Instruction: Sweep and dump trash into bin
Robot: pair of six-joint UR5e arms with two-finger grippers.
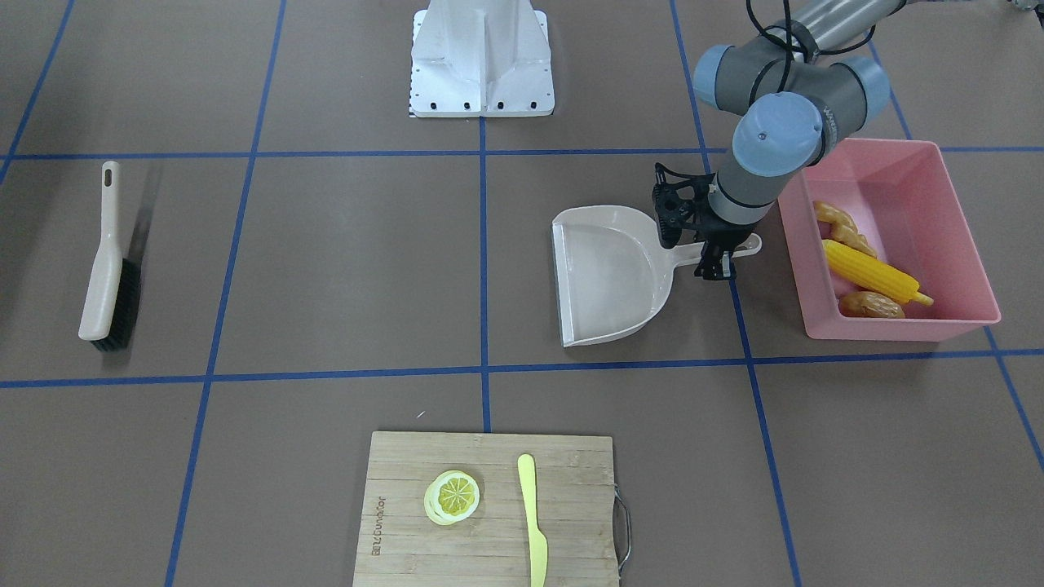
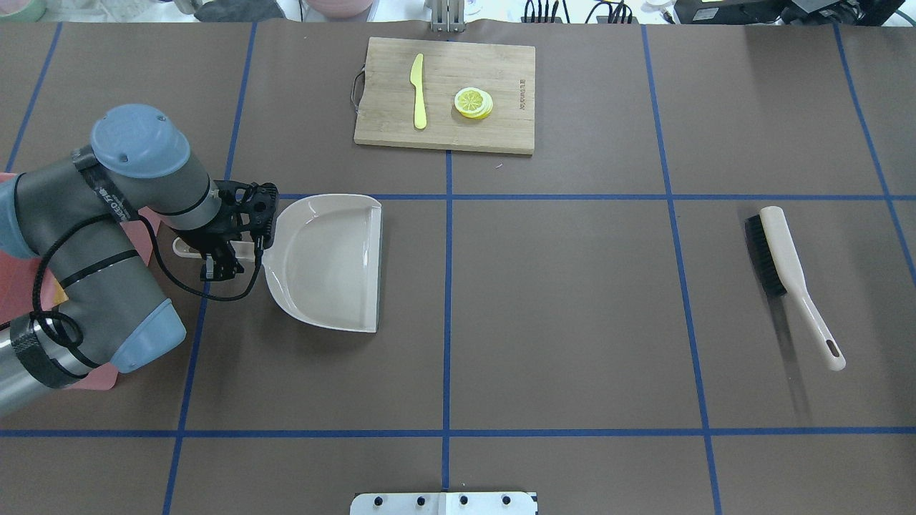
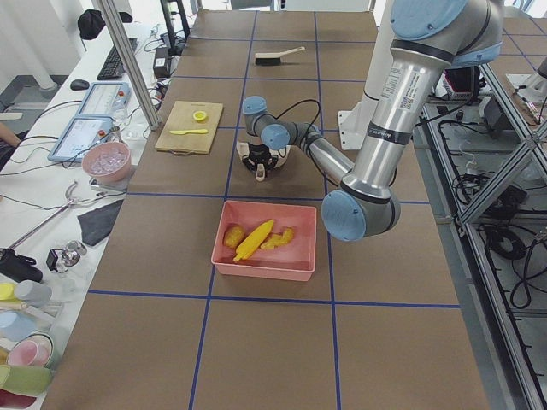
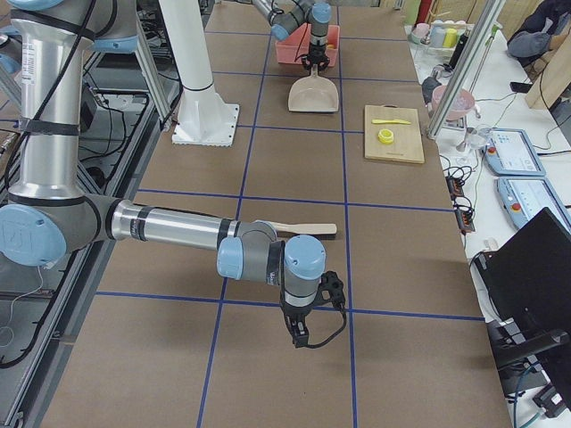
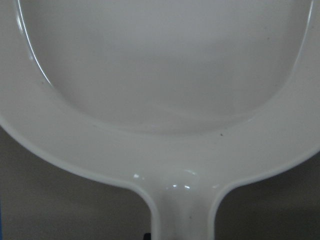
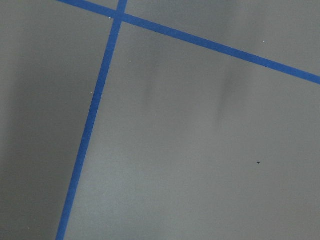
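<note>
The pink bin (image 1: 966,236) stands at my left side and holds the yellow corn cob (image 1: 869,273), the tan ginger root (image 1: 844,227) and the brown potato (image 1: 871,306). The beige dustpan (image 1: 608,277) lies flat and empty on the table beside the bin. My left gripper (image 1: 718,259) points down over the dustpan's handle (image 1: 749,243) and is partly open. The left wrist view is filled by the empty pan (image 5: 160,75). My right gripper (image 4: 303,337) hangs low over bare table near the brush (image 4: 299,229); it is fully open.
The brush (image 1: 106,277) lies alone on my right side. A wooden cutting board (image 1: 408,473) at the far edge carries a lemon slice (image 1: 451,496) and a pale yellow knife (image 1: 532,522). The robot's white base (image 1: 481,61) is at the near edge.
</note>
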